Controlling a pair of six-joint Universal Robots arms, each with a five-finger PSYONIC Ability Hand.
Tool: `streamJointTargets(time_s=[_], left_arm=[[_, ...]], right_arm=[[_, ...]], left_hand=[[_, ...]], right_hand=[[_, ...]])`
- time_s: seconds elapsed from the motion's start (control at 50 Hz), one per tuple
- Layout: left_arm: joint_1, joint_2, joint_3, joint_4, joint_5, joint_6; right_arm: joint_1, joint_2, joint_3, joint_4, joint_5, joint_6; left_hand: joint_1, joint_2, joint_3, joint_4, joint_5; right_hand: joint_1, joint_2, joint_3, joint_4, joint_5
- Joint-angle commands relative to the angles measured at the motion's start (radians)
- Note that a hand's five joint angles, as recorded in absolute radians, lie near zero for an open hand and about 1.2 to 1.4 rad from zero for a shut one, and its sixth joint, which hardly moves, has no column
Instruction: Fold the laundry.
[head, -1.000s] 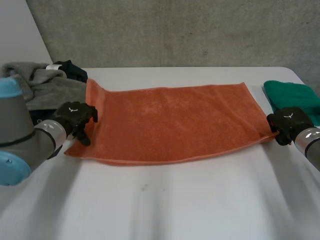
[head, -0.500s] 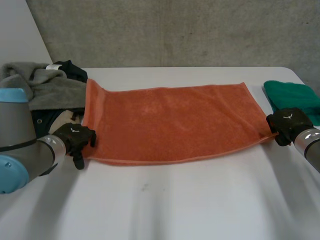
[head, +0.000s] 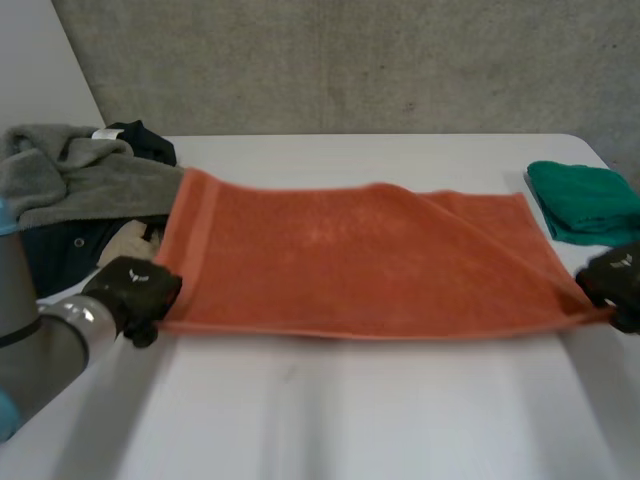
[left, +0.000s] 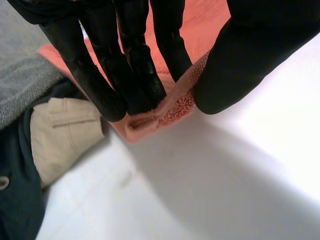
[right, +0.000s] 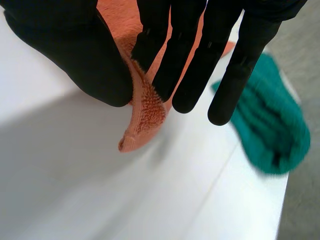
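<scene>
An orange towel (head: 350, 255) lies spread lengthwise across the white table (head: 350, 420), its near edge raised a little. My left hand (head: 135, 290) is at the towel's near left corner. In the left wrist view that hand (left: 135, 55) pinches the corner (left: 160, 112) between straight fingers and thumb. At the near right corner is my right hand (head: 615, 280). The right wrist view has this hand (right: 185, 65) pinching its corner (right: 145, 112) against the thumb, just above the table.
A pile of grey, dark and beige clothes (head: 80, 175) sits at the table's far left, close to my left hand (left: 65, 135). A folded green cloth (head: 585, 200) lies at the far right, beside my right hand (right: 270, 135).
My left hand slid down to the near left corner and closed on it. Both hands have drawn the towel's near edge toward the front; the right hand moved outward too.
</scene>
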Motion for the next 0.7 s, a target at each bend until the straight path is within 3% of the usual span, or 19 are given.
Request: streamJointTargets(time_s=[0.02,0.1,0.2,0.3,0.4,0.54,0.7], left_arm=[[0.008,0.161,-0.135,-0.276,-0.058,0.099],[0.001,0.177,-0.137,-0.321,-0.055,0.096],[-0.019,0.135,-0.068,-0.226,-0.033,0.074],[-0.052,-0.027,0.125,-0.016,-0.032,0.047],[-0.075,-0.216,0.362,0.108,-0.054,0.028],[-0.101,-0.521,0.763,0.081,-0.160,0.030],[-0.121,-0.730,1.028,0.040,-0.182,0.033]], right_arm=[[-0.176,-0.189,0.112,0.291,-0.057,-0.338],[-0.196,-0.225,0.149,0.286,-0.121,-0.363],[-0.174,-0.147,0.121,0.198,-0.141,-0.310],[-0.061,0.012,-0.025,-0.017,-0.078,-0.144],[0.030,0.160,-0.167,-0.195,-0.016,-0.012],[0.114,0.379,-0.375,-0.474,0.017,0.112],[0.169,0.583,-0.587,-0.536,0.065,0.129]], left_hand=[[0.250,0.203,0.211,0.201,0.231],[0.250,0.203,0.211,0.201,0.231],[0.250,0.203,0.211,0.201,0.231],[0.250,0.203,0.211,0.201,0.231],[0.250,0.203,0.211,0.201,0.231],[0.250,0.203,0.211,0.201,0.231],[0.250,0.203,0.211,0.201,0.231]], right_hand=[[0.267,0.219,0.210,0.202,0.220],[0.267,0.219,0.210,0.202,0.220],[0.267,0.219,0.210,0.202,0.220],[0.267,0.219,0.210,0.202,0.220],[0.267,0.219,0.210,0.202,0.220],[0.267,0.219,0.210,0.202,0.220],[0.267,0.219,0.210,0.202,0.220]])
